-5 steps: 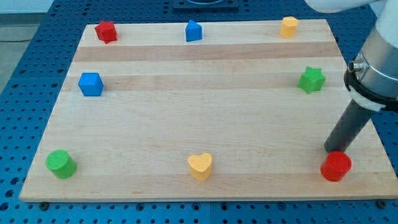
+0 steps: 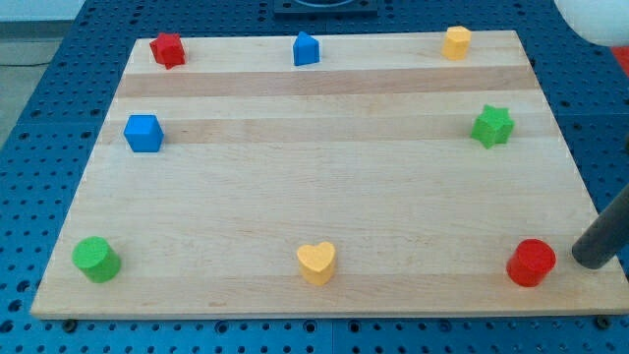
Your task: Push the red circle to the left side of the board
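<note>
My tip (image 2: 588, 264) sits just to the view's right of the red circle, a squat red cylinder block (image 2: 531, 263), near the wooden board (image 2: 324, 187)'s bottom-right corner — close, whether touching I cannot tell. There are no jaws; the bare rod holds nothing. A good push goes leftward through the block's centre, toward the yellow heart block (image 2: 316, 263).
</note>
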Robot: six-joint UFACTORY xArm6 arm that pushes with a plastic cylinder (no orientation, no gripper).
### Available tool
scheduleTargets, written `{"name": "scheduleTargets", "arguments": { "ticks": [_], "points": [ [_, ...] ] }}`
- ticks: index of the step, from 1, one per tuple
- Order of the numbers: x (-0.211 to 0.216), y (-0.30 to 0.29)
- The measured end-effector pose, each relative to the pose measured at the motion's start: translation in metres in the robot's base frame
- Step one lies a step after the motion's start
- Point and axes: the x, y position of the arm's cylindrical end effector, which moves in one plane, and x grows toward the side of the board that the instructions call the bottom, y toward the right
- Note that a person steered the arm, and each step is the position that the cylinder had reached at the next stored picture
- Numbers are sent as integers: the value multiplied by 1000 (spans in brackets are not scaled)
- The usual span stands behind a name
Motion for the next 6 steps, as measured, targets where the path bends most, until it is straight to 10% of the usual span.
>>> {"name": "scheduleTargets", "arguments": {
  "ticks": [6],
  "points": [
    [11, -135]
  ]
}}
